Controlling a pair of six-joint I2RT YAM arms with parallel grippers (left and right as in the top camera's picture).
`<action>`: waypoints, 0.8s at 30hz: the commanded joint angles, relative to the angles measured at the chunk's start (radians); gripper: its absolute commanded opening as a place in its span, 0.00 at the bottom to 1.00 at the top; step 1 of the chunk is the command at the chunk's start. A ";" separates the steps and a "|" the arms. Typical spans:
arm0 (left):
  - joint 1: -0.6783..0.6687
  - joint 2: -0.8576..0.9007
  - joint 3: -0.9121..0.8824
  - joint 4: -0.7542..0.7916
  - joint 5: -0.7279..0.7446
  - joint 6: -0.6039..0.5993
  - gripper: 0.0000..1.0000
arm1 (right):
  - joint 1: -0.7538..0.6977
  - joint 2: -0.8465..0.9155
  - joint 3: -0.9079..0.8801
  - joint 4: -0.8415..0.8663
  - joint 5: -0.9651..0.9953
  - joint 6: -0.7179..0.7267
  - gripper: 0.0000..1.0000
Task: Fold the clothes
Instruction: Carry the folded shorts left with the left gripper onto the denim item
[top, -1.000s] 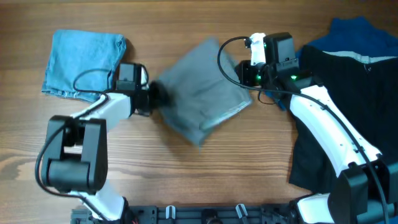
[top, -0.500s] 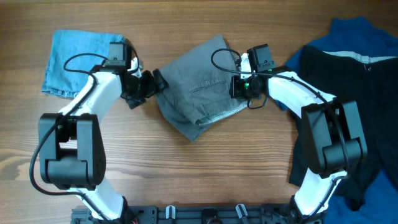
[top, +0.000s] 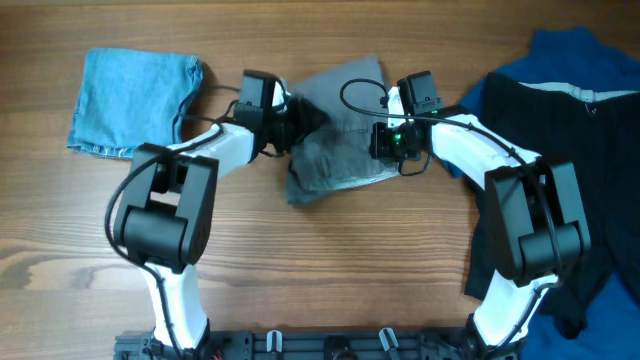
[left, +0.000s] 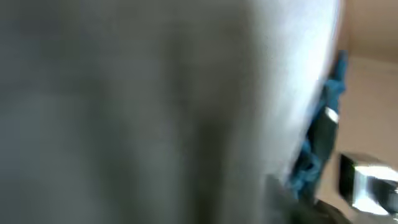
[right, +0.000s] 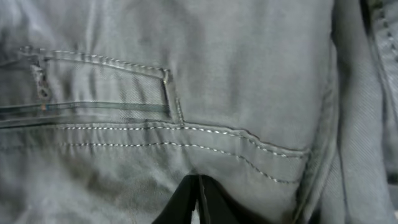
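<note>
The grey shorts (top: 345, 155) lie bunched at the table's middle, their left part lifted and carried over to the right. My left gripper (top: 303, 118) is over their upper left, closing on that fabric. Blurred grey cloth (left: 124, 112) fills the left wrist view and hides the fingers. My right gripper (top: 383, 141) is at the shorts' right edge. In the right wrist view its fingertips (right: 199, 190) are closed together on the puckered cloth, just below the slit pocket (right: 93, 84).
A folded light-blue denim piece (top: 135, 100) lies at the far left. A black garment (top: 545, 190) covers the right side, lying on a royal-blue piece (top: 580, 55) at the back right. Bare wood runs along the front.
My left gripper has swung right from the shorts' left edge, dragging that side over the middle, so the shorts look narrower. The right gripper has moved only a little in the last half second.
</note>
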 joint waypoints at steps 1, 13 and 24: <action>-0.023 0.114 -0.066 -0.055 -0.082 0.018 0.04 | 0.005 0.048 -0.022 -0.034 -0.004 -0.003 0.04; 0.394 -0.299 0.118 -0.089 0.291 0.010 0.04 | -0.086 -0.338 0.143 -0.145 -0.113 -0.100 0.05; 0.650 -0.161 0.121 -0.068 -0.388 -0.082 0.04 | -0.086 -0.336 0.142 -0.122 -0.114 0.012 0.04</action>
